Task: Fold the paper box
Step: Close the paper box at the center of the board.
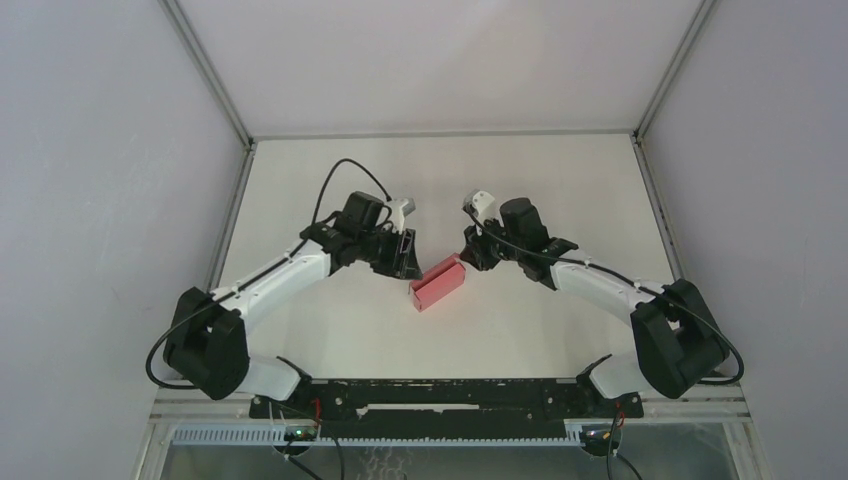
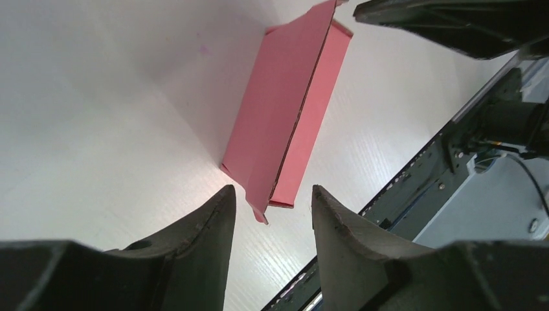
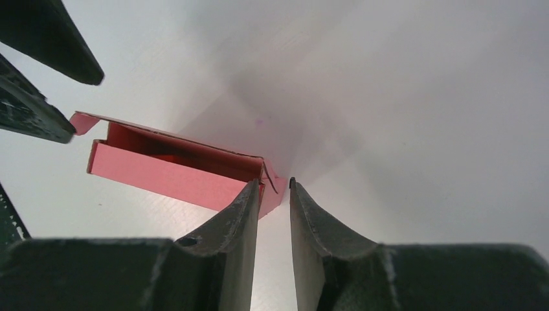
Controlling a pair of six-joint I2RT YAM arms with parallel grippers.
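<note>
The paper box point(image 1: 438, 283) is matte pink cardboard; the table point(image 1: 350, 335) smooth white laminate.

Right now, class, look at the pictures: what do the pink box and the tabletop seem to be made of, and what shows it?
The paper box: thin matte card, probably; crisp folds, brownish raw cut edge. The tabletop: white, faintly grained with a soft sheen, perhaps laminate; can't be sure.

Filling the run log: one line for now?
paper box: lid ajar | left hand: open, at box end | right hand: at box corner, grip unclear
</note>
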